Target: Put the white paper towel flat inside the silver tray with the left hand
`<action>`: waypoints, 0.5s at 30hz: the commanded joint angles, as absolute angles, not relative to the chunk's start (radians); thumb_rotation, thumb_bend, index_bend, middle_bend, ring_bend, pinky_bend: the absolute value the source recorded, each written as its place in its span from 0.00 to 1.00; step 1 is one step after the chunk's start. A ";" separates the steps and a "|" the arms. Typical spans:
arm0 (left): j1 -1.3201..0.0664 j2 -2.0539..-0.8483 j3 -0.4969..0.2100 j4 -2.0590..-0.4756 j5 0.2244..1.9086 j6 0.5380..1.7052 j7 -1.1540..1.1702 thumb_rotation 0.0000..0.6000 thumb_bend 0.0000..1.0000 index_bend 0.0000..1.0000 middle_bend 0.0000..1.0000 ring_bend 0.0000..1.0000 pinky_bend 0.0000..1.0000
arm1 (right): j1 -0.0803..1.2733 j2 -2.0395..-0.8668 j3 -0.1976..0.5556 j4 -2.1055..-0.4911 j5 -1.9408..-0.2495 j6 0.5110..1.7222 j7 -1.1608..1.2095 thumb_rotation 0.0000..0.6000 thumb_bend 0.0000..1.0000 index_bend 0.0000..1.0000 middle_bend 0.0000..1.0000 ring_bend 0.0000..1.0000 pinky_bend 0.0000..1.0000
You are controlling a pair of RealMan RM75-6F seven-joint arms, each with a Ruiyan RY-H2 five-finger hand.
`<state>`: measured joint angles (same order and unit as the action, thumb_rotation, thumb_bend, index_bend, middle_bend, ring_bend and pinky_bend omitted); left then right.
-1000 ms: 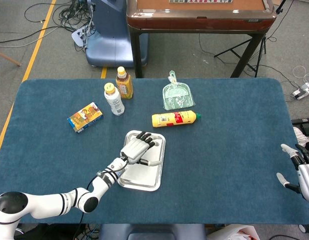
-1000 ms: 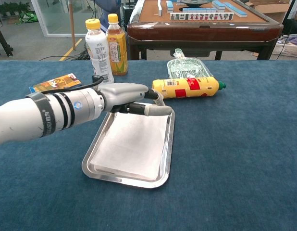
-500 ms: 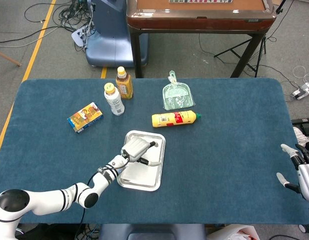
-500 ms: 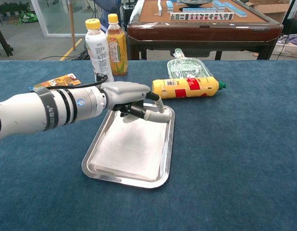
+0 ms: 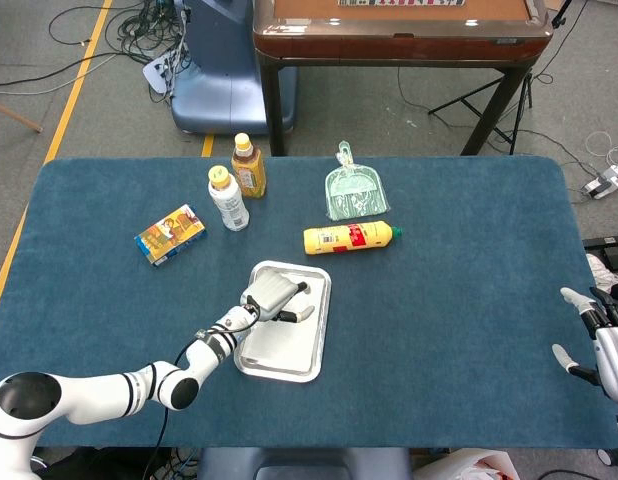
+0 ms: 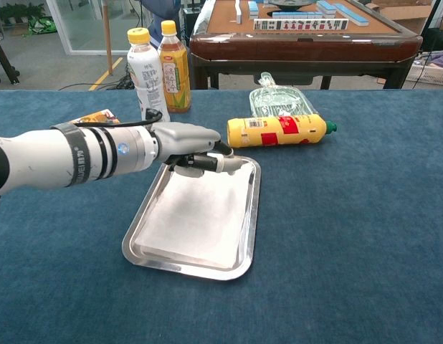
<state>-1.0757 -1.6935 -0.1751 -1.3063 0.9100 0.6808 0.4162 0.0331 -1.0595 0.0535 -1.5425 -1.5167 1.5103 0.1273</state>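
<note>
— Since the white paper towel (image 6: 196, 215) already lies spread inside the silver tray (image 6: 251, 222), what's left for the left hand (image 6: 189, 147) to get right?

— Mostly a clean exit, I'd say. That hand sits over the tray's far end with its fingers curled in, and I can't tell whether any of them pinch or press the towel's far edge underneath.

— So how should it go?

— Loosen the fingers first, then lift straight up rather than dragging toward the arm. A sideways pull could crease the sheet or slide it up the tray wall.

— Anything nearby to mind?

— The yellow bottle (image 6: 279, 130) lies just beyond the tray's far rim, so rising clear beats swinging outward.

— And the right hand (image 5: 601, 345)?

— Fingers apart, holding nothing, at the table's edge, well apart from all this
</note>
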 commanded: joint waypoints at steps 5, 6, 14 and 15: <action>-1.119 -1.696 -0.158 -1.319 0.813 0.680 0.495 0.00 0.32 0.18 1.00 0.85 0.72 | 0.031 -1.061 0.054 -1.543 -1.515 1.512 0.126 1.00 0.26 0.18 0.26 0.10 0.18; -1.124 -1.697 -0.154 -1.319 0.804 0.682 0.506 0.00 0.32 0.18 1.00 0.85 0.72 | 0.031 -1.061 0.054 -1.543 -1.515 1.513 0.127 1.00 0.26 0.18 0.26 0.10 0.18; -1.173 -1.712 -0.098 -1.309 0.711 0.724 0.647 0.00 0.32 0.20 1.00 0.85 0.72 | 0.031 -1.065 0.056 -1.535 -1.514 1.514 0.133 1.00 0.26 0.18 0.26 0.10 0.18; -1.177 -1.715 -0.095 -1.309 0.700 0.734 0.661 0.00 0.32 0.20 1.00 0.85 0.72 | 0.031 -1.066 0.056 -1.533 -1.514 1.515 0.135 1.00 0.26 0.18 0.26 0.10 0.18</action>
<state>-1.1640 -1.7088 -0.1082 -1.3112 0.7223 0.7156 0.6354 0.0308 -1.0658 0.0561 -1.5337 -1.5141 1.5145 0.1341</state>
